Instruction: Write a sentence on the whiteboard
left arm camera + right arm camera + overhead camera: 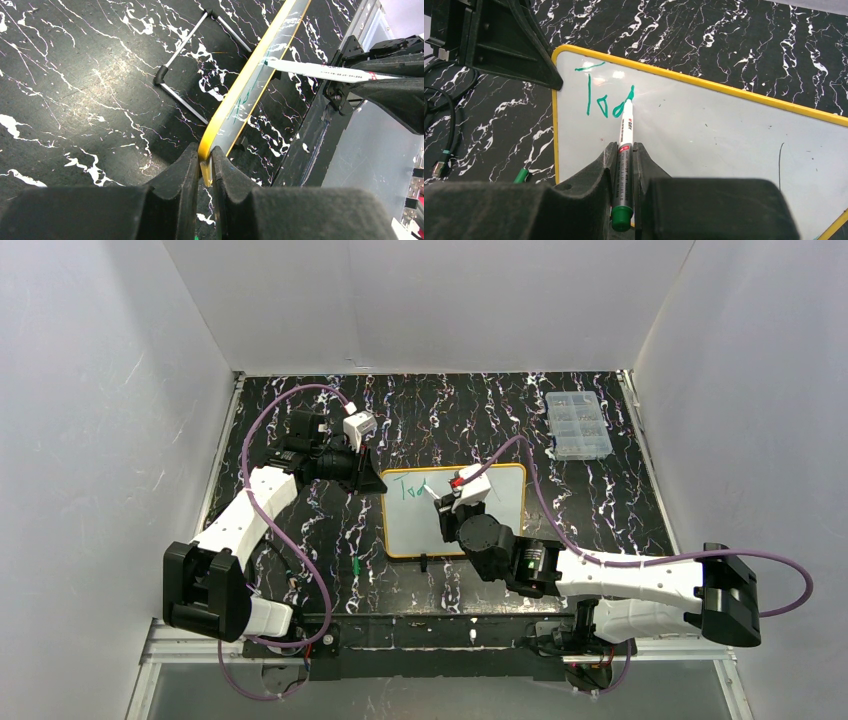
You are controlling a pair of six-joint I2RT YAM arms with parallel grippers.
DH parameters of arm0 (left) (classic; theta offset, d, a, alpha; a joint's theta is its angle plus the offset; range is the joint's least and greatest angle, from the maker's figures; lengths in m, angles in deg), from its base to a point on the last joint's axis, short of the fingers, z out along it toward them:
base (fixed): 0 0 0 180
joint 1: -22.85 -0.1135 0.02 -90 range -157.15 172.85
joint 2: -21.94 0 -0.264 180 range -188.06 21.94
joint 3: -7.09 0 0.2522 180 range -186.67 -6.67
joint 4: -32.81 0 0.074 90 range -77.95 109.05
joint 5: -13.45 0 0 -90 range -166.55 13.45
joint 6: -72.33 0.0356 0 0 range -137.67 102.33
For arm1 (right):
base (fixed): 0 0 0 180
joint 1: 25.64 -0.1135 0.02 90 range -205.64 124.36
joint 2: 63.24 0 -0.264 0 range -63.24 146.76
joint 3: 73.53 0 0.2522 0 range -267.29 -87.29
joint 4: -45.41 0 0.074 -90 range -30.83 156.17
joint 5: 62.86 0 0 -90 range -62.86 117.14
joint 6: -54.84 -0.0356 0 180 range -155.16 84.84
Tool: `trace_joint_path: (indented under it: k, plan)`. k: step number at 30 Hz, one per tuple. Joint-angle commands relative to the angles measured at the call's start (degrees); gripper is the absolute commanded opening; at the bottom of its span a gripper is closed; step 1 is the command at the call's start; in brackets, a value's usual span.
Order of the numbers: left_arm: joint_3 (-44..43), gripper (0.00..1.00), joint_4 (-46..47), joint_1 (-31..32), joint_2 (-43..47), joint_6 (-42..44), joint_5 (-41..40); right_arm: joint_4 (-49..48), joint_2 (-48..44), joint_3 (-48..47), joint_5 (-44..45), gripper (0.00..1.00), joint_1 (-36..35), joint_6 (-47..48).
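The whiteboard (500, 502) with a yellow-orange frame stands at the table's middle, with green letters "Tod" at its upper left (606, 102). My left gripper (372, 480) is shut on the board's upper left corner; in the left wrist view it (206, 162) pinches the yellow edge (235, 100). My right gripper (625, 150) is shut on a white marker (625, 132) with a green end, its tip touching the board at the last letter. The marker also shows in the top view (437, 492) and the left wrist view (320, 71).
A clear compartmented plastic box (577, 424) sits at the back right. A green marker cap (356, 566) lies left of the board's lower corner, also in the right wrist view (520, 175). A wire stand (185, 75) props the board from behind. White walls enclose the table.
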Motion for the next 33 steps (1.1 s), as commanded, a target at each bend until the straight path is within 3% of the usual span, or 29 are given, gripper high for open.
trace_joint_path:
  k: [1, 17, 33]
  plan:
    - [0.2, 0.0, -0.3, -0.4, 2.6, 1.0, -0.3, 0.4, -0.5, 0.1, 0.3, 0.01, 0.2, -1.1]
    - [0.2, 0.0, -0.3, -0.4, 2.6, 1.0, -0.2, 4.9, -2.6, 1.8, 0.6, 0.01, 0.2, -4.2]
    - [0.1, 0.0, -0.3, -0.4, 2.5, 1.0, -0.2, 2.0, -5.2, 2.3, 1.8, 0.01, 0.1, -2.3]
